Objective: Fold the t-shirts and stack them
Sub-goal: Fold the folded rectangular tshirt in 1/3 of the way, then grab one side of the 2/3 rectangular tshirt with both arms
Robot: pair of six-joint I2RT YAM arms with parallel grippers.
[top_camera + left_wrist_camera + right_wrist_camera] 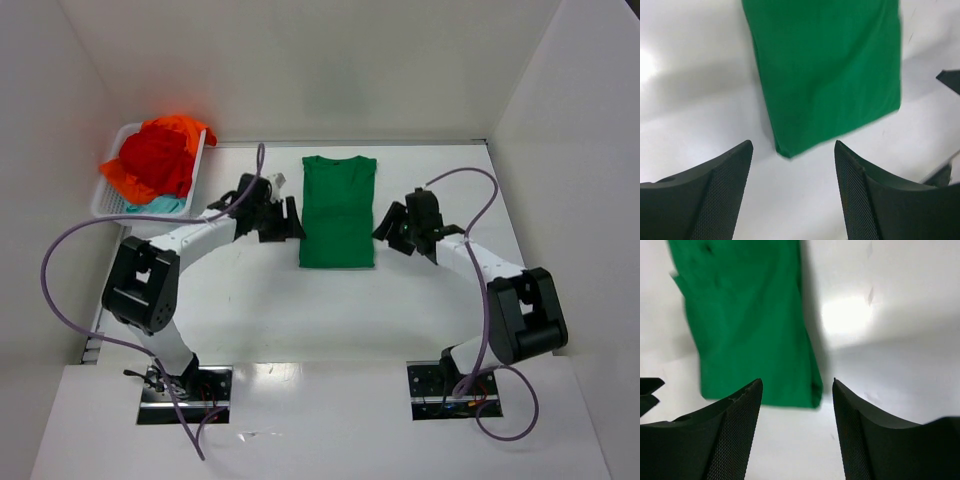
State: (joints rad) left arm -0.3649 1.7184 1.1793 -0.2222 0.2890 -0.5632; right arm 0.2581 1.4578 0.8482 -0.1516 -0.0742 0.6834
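Where the left gripper [290, 220] sits: just left of the green shirt [338, 215], level with its near half; the top view shows its fingertip overlapping the shirt's left edge.
Left gripper state: spread wide, nothing held.
Left wrist view: the left gripper [792, 142] frames the shirt's near left corner; whether it touches the bench cannot be told.
Right gripper [385, 228] place: just right of the green shirt, also level with its near half, facing the left gripper across the cloth.
Right gripper state: spread wide, nothing held.
Right wrist view: the right gripper [797, 380] frames the shirt's near right corner [812, 395]; the cloth lies flat beyond it.
Green shirt: folded into a narrow upright rectangle, collar at the far end, flat on the bench [300, 310] midway between the arms, long side running near to far.
Basket [105, 195]: far left corner of the bench, well apart from the green shirt.
Red shirt [160, 160]: bunched on top of the heap in the basket.
Orange shirt [180, 127]: under and around the red one, spilling over the far right rim.
Teal shirt [160, 205]: a strip showing at the near edge of the heap, beneath the red.
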